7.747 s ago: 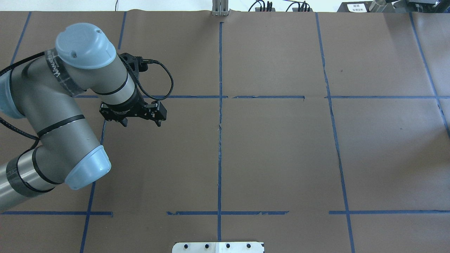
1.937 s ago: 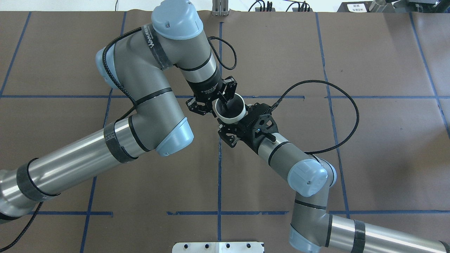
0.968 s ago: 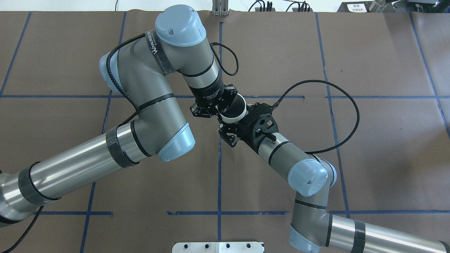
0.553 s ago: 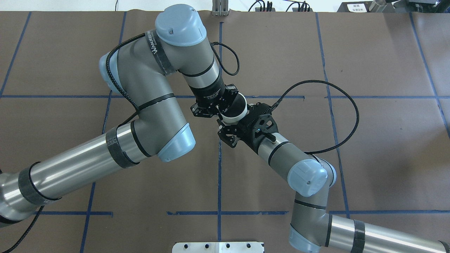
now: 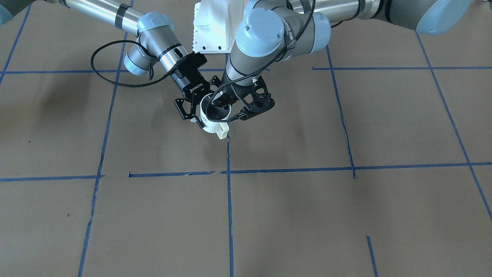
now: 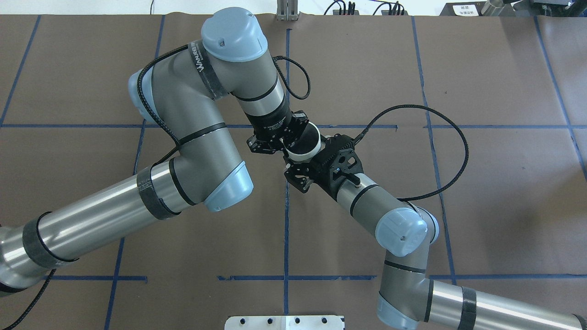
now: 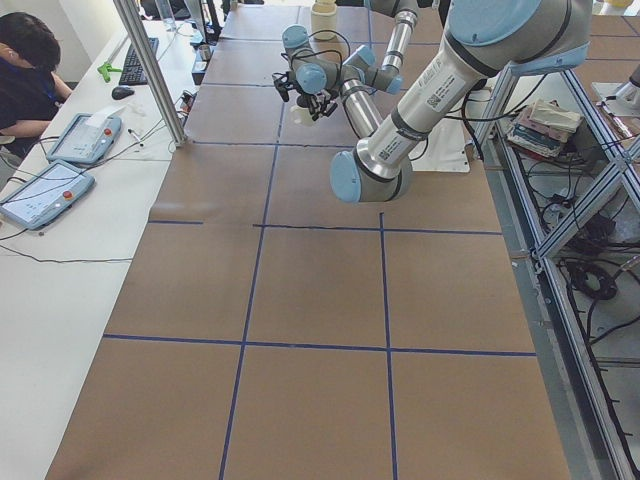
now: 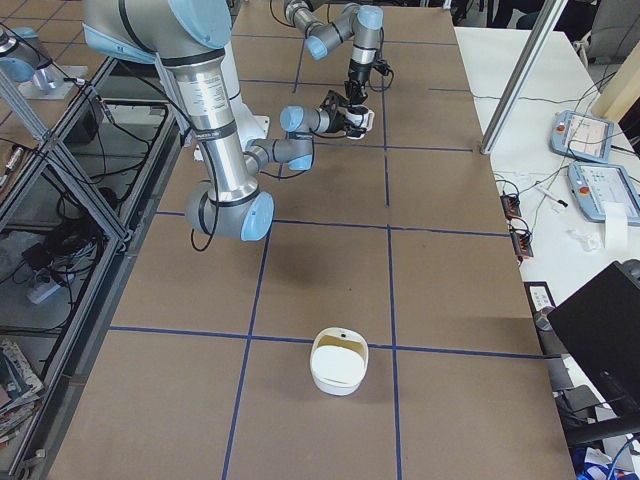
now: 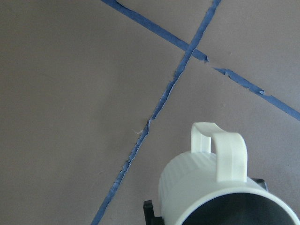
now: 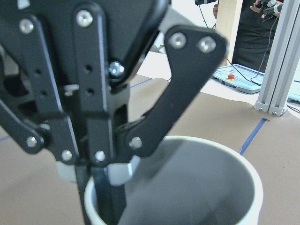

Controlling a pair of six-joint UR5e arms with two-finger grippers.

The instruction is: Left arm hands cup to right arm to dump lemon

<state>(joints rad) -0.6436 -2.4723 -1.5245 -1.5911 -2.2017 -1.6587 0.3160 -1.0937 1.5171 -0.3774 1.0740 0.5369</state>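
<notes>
Motion has all but died over the last second; two seconds back the right gripper held the cup (image 9: 201,187) with its mouth wide open to the overhead camera; since then the left has swung over that mouth and gripped the cup between the fingers of the right gripper (image 6: 300,161), which has not budged; I judge the handover to be at the change of grip. For now the left gripper pinches the rim, one finger down inside; the right fingers flank the ribbed body, but whether they are clamped I cannot tell; the cup hangs upright above the table (image 5: 346,211), handle (image 5: 221,133) toward the operators' side; the lemon is unseen, the cup's bottom hidden. Well apart, near the table's right end, sits a white bowl (image 8: 338,372), perhaps the dump spot; the right fingers must clear before any tipping.
</notes>
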